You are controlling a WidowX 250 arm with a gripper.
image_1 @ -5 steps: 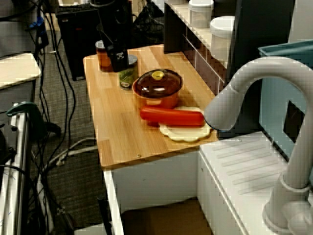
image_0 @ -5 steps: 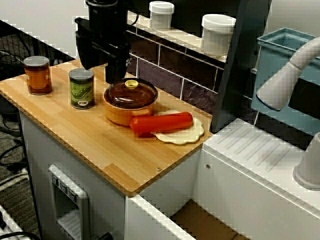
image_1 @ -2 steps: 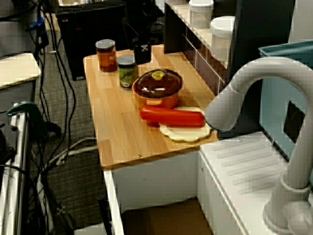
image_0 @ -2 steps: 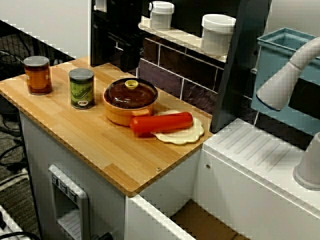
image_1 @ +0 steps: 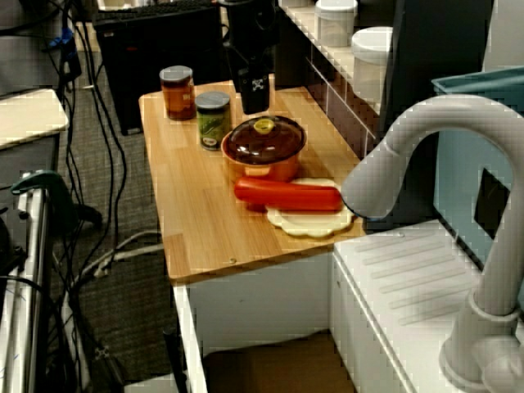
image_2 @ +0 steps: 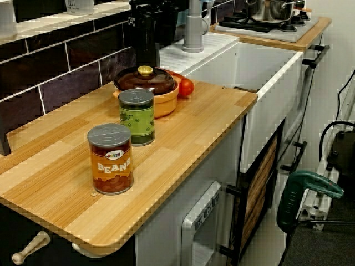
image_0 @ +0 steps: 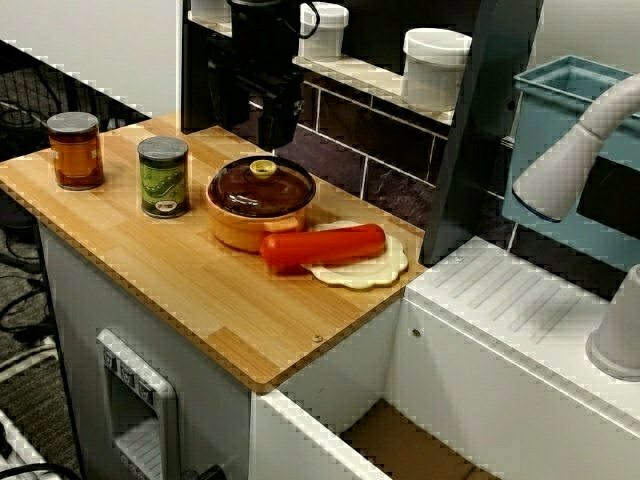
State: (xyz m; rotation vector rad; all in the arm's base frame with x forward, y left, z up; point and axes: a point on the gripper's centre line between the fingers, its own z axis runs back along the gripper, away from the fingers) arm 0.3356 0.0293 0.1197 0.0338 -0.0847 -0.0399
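Well, seen from the free end of the bench (image_2: 211, 111), the bean can (image_2: 111, 159) stands nearest, close to that end. Just beyond it, a little apart, stands the green can (image_2: 137, 117). Next comes the orange pot (image_2: 163, 104), about halfway along the bench and nearer the back edge, with its brown lid (image_2: 145, 82) seated and the yellow knob (image_2: 145, 70) on top.

My end effector (image_0: 275, 135) hangs above the pot, clear of the lid. The three views disagree slightly, so I cannot fix which part of the lid lies under it. It is black against dark tiles and a dark cabinet, but the fingers show apart. They are spread. The arm above is cut off at the top of every picture.

Past the pot, toward the sink end, a long red sausage-shaped piece (image_0: 323, 245) lies just beside the pot and across a cream scalloped plate (image_0: 372, 270). From the free end only its rounded tip shows, and the plate is hidden. Farthest back, a white jar (image_0: 436, 68) sits on the shelf above the back edge. From the sink side, the tap (image_1: 409, 155) covers the bench's back corner.
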